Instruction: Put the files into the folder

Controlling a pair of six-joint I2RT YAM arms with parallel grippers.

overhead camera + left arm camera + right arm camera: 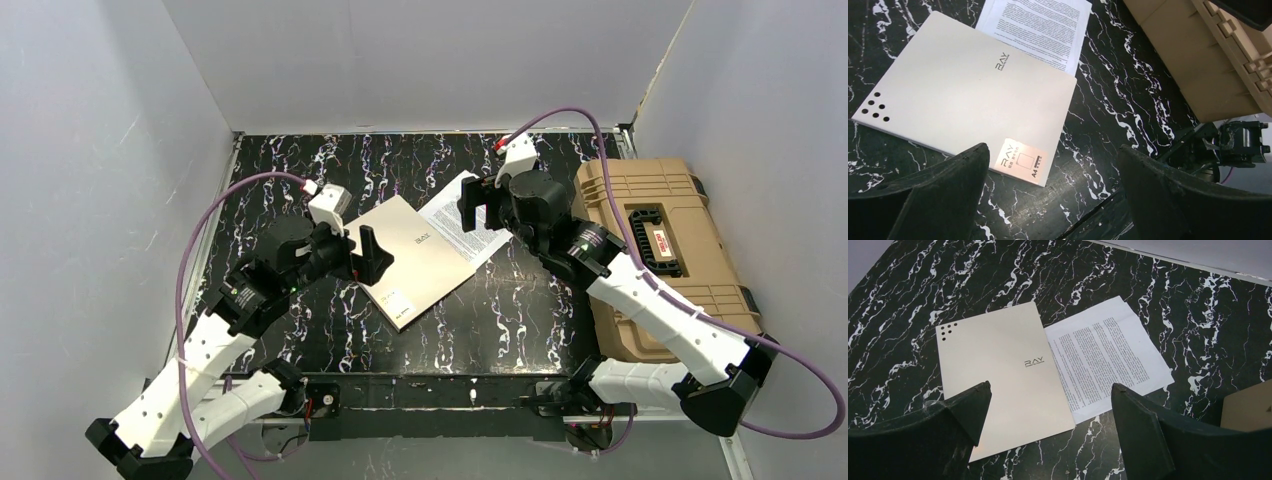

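marbled tabletop [520, 300], closed beige folder [415, 260]

The left arm [200, 350] and right arm [660, 310] are wearing white link shells over black joint housings. A purple cable [572, 110] is running along each. The left claw [372, 255] and right claw [480, 205] are carrying black wedge-shaped fingers [1148, 435].
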